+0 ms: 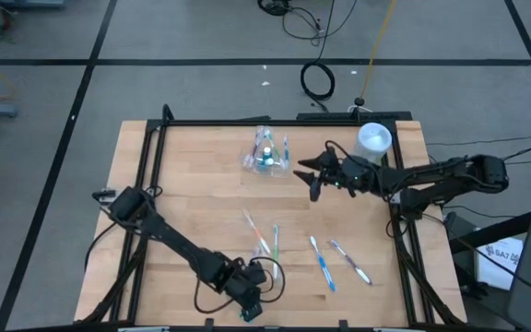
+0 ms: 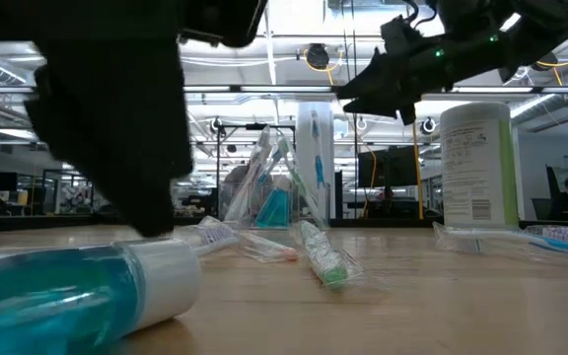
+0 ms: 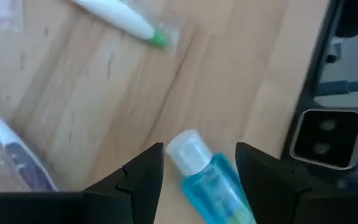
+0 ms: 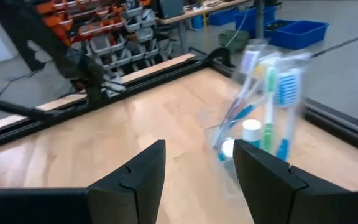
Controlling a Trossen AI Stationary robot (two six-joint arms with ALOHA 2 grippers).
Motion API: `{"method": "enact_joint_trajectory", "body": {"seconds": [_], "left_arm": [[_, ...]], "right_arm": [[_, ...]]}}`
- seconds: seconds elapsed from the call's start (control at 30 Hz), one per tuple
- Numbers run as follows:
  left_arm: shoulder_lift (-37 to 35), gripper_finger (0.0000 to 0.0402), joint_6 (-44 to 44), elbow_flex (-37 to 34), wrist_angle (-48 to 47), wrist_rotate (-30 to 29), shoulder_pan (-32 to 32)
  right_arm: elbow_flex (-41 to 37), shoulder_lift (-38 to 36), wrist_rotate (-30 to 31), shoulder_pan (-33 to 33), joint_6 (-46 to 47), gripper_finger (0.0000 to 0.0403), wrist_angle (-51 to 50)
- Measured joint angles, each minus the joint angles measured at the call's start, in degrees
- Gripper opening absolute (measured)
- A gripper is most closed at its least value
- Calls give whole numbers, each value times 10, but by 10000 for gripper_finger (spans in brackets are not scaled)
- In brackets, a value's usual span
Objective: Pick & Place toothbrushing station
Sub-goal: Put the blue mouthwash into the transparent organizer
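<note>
A blue mouthwash bottle [image 3: 213, 186] with a white cap [image 3: 188, 148] lies on its side near the table's near edge, also large in the low view [image 2: 67, 286]. My left gripper [image 3: 201, 152] points steeply down over it, open, one finger on each side of the cap end; I cannot tell whether they touch. In the high view it is at the near edge [image 1: 247, 300]. A clear cup [image 1: 267, 152] with toothbrushes stands upright at the far middle. My right gripper [image 1: 304, 175] hovers open just to its right, above the table [image 4: 197, 149], holding nothing.
Wrapped toothbrushes lie in the table's middle [image 1: 258, 235] and to the right [image 1: 323, 263], [image 1: 350, 262]; one green-tipped brush [image 3: 157, 38] is close to the bottle. A white canister [image 1: 373, 138] stands at the far right. A black frame rail [image 1: 146, 175] runs along the table's edges.
</note>
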Motion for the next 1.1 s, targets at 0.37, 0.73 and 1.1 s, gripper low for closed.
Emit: {"method": "enact_joint_trajectory", "body": {"seconds": [0.37, 0.73, 1.1], "left_arm": [[11, 204, 5, 0, -6, 8, 0], [10, 204, 23, 0, -85, 8, 2], [-21, 204, 272, -1, -98, 18, 29]], "right_arm": [[0, 0, 0, 48, 1, 180, -1], [0, 0, 1, 84, 1, 180, -1], [0, 0, 2, 83, 1, 180, -1]]}}
